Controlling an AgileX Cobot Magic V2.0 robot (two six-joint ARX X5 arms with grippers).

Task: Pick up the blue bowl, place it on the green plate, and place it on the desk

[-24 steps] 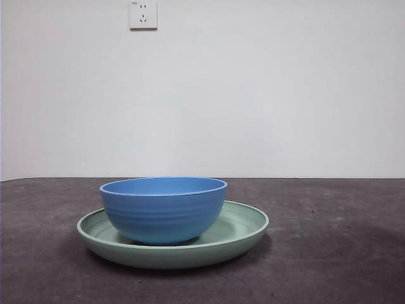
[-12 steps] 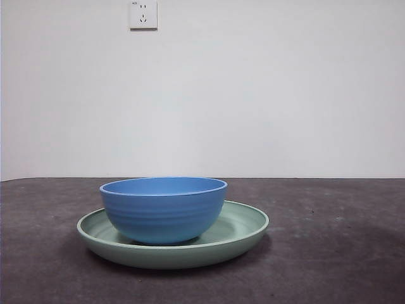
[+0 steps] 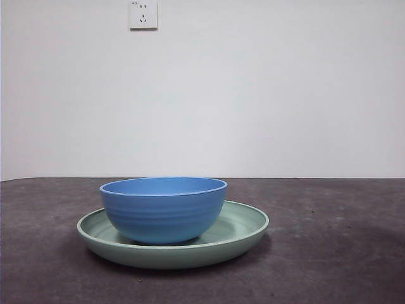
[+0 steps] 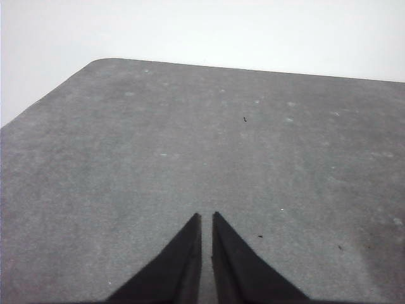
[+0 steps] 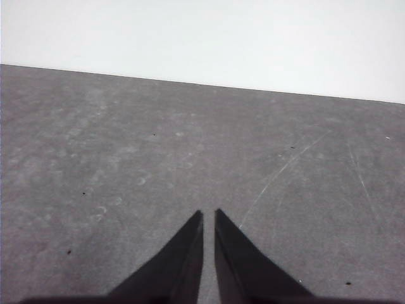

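Left of centre in your front view, the blue bowl [image 3: 163,209] sits upright inside the green plate [image 3: 243,231] on the table [image 3: 342,253], bare tabletop all around, while your left tool [image 4: 206,218] and right tool [image 5: 208,215] hover clenched, empty.

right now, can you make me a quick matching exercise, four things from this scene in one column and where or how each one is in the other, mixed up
Things:
1. bowl
2. plate
3. socket
4. left gripper

Places or states:
A. high on the white wall
B. flat on the desk, under something
C. jaws shut, over bare desk
D. standing upright in the plate

Pairs: 1-D, 2-B, 3-A, 4-C
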